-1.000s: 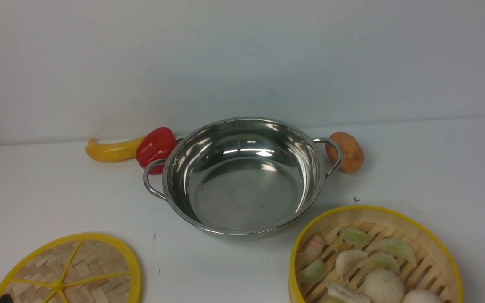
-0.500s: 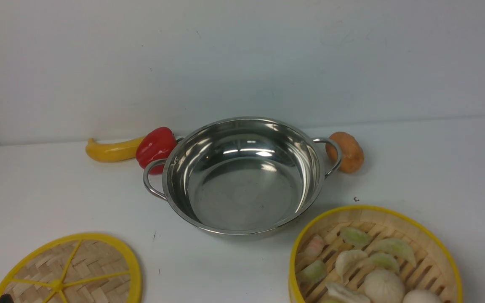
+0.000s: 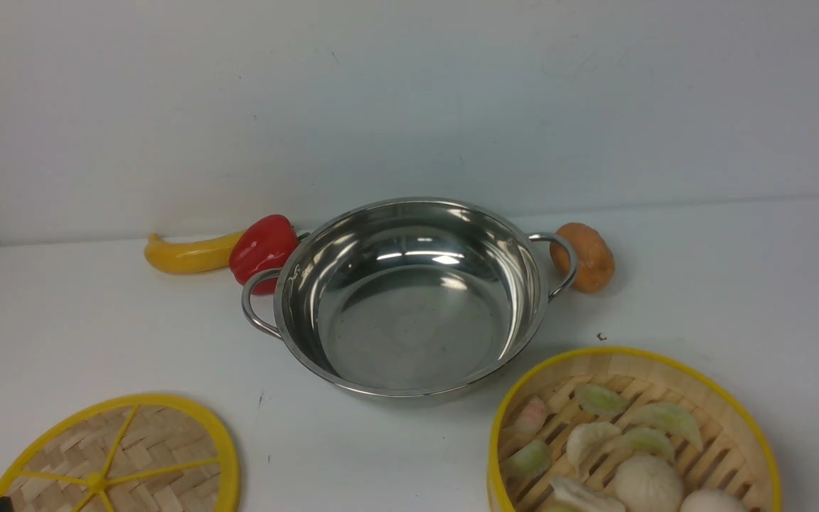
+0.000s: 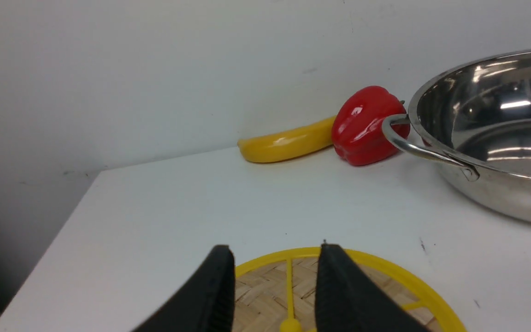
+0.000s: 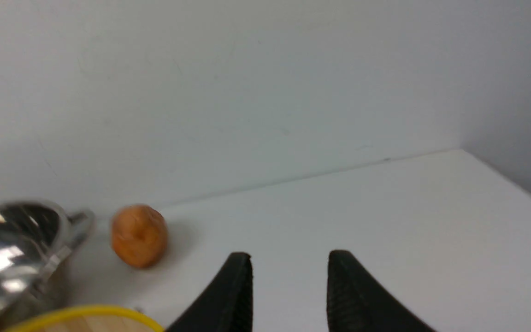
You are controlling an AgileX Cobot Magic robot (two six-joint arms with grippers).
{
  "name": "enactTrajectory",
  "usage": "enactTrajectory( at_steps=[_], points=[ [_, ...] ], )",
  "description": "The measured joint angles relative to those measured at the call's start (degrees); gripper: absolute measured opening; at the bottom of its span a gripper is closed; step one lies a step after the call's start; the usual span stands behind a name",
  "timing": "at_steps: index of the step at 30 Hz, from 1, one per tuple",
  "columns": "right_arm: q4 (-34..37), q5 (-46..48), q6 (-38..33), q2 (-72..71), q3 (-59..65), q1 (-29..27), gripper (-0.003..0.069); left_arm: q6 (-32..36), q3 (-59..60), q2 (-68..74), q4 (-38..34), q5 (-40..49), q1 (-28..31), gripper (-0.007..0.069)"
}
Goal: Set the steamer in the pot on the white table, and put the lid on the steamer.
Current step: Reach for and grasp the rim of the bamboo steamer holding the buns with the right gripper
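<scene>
Hovering low, left end effector (image 4: 277,249) near lid (image 3: 146,437) and right end effector (image 5: 291,254) gape, empty.

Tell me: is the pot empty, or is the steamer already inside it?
Empty. The pot shows only its bare shiny floor; the steamer stands beside it on the white table.

The pot (image 3: 409,327) is sitting mid-frame on the desk (image 3: 97,334). The pepper (image 3: 261,249) is lying just behind its left handle, the banana (image 3: 185,254) lying left of that. The potato (image 3: 584,256) is resting beside the right handle. The lid (image 3: 125,455) is lying lower left, and the steamer (image 3: 616,364) is sitting lower right, holding dumplings (image 3: 594,437).
</scene>
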Motion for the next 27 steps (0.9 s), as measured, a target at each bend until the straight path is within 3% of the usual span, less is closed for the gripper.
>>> enactTrajectory(
  at_steps=[5,9,14,19,22,25,27],
  points=[
    [21.04,-3.64,11.15,0.0,0.0,0.0,0.0243,-10.79,0.0,0.0,-11.15,-2.96,0.0,0.0241],
    [28.74,-6.03,13.47,0.0,0.0,0.0,0.0243,-17.26,0.0,0.0,-16.78,-10.83,0.0,0.0241],
    [32.97,-6.23,14.42,0.0,0.0,0.0,0.0243,-19.24,0.0,0.0,-17.88,-21.3,0.0,0.0241],
    [32.73,-7.04,7.32,0.0,-2.93,0.73,0.0243,-19.76,0.0,-0.05,-17.76,-33.37,0.0,0.0241],
    [29.52,-6.04,-1.47,1.66,-11.1,2.93,0.0243,-19.53,0.0,-0.05,-15.09,-40.82,0.0,0.0241],
    [27.55,-0.25,-6.9,6.55,-17.97,4.73,0.0243,-19.45,0.0,-0.05,-11.07,-43.11,0.0,0.0241],
    [25.86,12.22,-12.23,15.75,-24.75,7.14,0.0243,-19.51,0.0,-0.05,-4.45,-43.33,0.0,0.0241]
  ],
)
